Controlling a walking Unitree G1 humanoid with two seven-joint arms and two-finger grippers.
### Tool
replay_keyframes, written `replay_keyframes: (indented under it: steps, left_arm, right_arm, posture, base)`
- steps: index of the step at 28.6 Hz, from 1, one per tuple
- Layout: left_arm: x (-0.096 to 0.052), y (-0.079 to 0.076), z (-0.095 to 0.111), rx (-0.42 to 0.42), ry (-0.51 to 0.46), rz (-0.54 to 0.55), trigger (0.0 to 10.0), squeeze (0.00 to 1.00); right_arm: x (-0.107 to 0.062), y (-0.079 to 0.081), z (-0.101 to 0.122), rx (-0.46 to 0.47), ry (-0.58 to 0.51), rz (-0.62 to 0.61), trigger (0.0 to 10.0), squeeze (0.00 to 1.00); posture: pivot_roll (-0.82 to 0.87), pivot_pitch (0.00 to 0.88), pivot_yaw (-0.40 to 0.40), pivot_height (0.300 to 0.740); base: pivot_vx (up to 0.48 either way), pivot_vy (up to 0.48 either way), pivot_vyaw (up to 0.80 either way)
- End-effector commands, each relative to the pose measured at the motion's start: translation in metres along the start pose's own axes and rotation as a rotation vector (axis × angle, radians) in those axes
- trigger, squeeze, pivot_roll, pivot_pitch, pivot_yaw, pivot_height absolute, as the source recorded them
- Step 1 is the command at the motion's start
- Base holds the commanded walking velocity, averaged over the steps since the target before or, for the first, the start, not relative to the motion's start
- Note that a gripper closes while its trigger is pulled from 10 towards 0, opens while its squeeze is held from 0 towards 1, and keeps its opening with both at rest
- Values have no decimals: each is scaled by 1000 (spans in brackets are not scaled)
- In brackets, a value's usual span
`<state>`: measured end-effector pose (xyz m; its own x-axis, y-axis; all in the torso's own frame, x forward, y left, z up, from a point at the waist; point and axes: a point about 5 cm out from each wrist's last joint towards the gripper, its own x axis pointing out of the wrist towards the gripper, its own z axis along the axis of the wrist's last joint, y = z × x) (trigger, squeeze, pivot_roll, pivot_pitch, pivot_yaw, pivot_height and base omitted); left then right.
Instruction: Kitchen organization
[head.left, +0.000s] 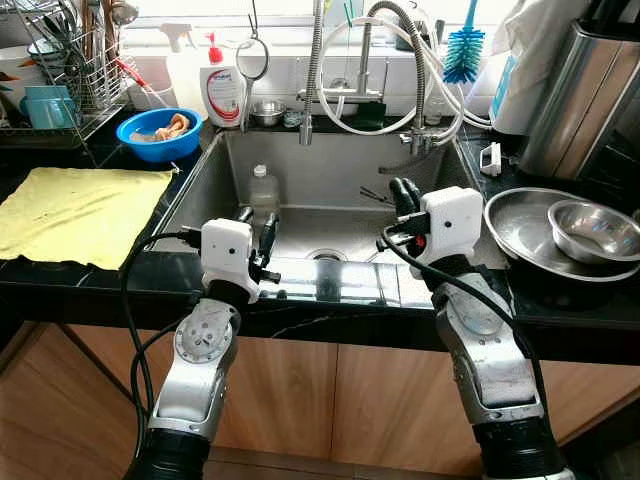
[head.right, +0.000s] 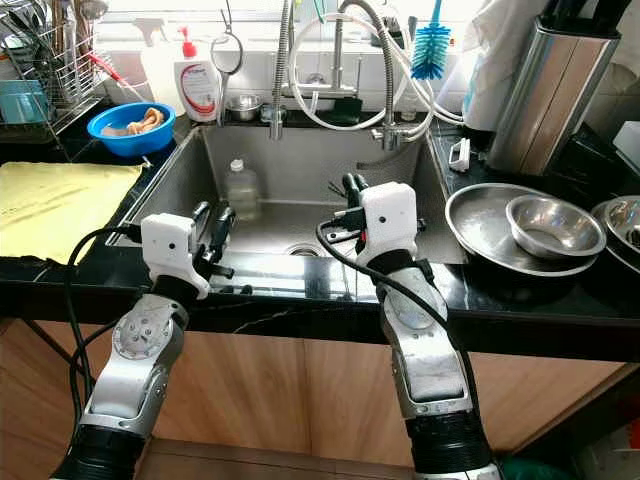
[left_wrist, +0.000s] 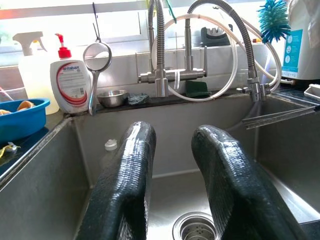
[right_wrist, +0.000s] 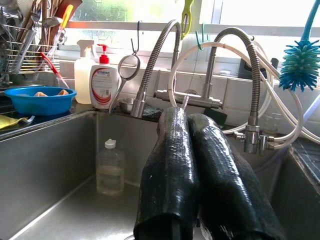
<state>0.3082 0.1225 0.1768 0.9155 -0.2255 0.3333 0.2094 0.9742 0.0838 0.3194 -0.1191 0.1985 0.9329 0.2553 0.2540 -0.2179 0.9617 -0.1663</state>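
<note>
Clear plastic bottle (head.left: 264, 190) stands untouched inside the steel sink (head.left: 200, 185); left gripper (head.left: 256, 238) parted, right gripper (head.left: 405, 194) closed, both empty at the sink's front edge; tidying seemingly barely begun.

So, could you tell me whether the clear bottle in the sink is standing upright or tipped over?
Upright. The clear bottle stands on the sink floor near the back left corner, its white cap pointing straight up.
</note>
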Motion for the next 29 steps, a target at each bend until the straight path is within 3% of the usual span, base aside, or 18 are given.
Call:
replay_keyframes:
  steps: [1, 10, 29]
  left_arm:
    - [2, 1, 4, 15, -18, -2, 10000, 0]
    - [2, 1, 5, 16, -25, -3, 10000, 0]
    - [2, -2, 4, 14, -22, -12, 10000, 0]
  right_arm:
    - [1, -1, 4, 5, -20, -6, 10000, 0]
    - [1, -2, 2, -3, -11, -8, 10000, 0]
    - [-1, -4, -5, -27, 20, -2, 10000, 0]
  posture:
    - [-82, 0, 53, 740]
    - [-79, 0, 52, 740]
    - [-85, 0, 51, 740]
  base:
    - [0, 0, 0]
    - [0, 0, 0]
    - [289, 0, 0]
